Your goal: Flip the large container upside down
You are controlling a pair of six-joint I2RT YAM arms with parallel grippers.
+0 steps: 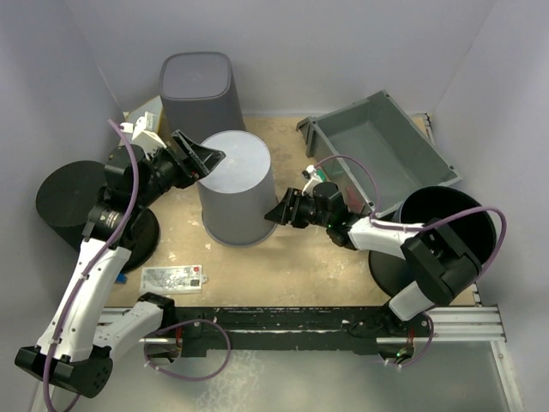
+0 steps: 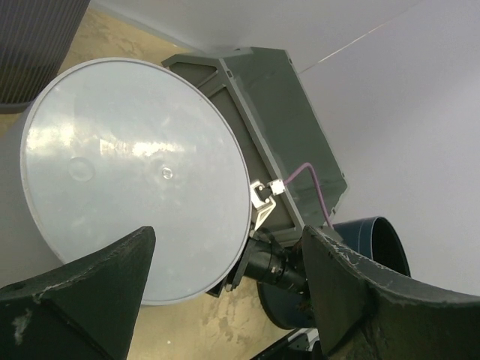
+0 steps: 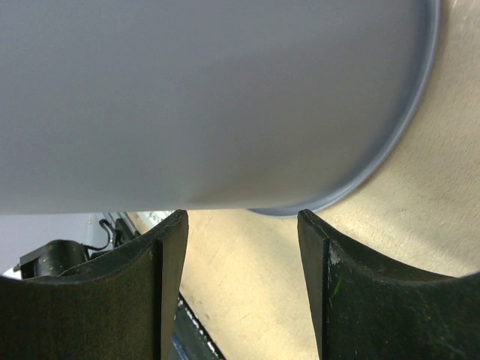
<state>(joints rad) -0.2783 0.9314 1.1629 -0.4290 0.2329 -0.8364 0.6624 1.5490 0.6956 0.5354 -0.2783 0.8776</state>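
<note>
Tabletop [image 1: 292, 257]: large container [image 1: 233, 184] inverted (flat base up).

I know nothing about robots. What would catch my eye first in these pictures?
A tall pale grey container stands in the middle of the table, its closed base facing up. The left tool by its top edge and the right tool low beside it both stand open. A grey tote sits at the back right.

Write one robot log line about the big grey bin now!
large container: base up, mouth on table | left gripper: open, at top edge | right gripper: open, near bottom rim
</note>
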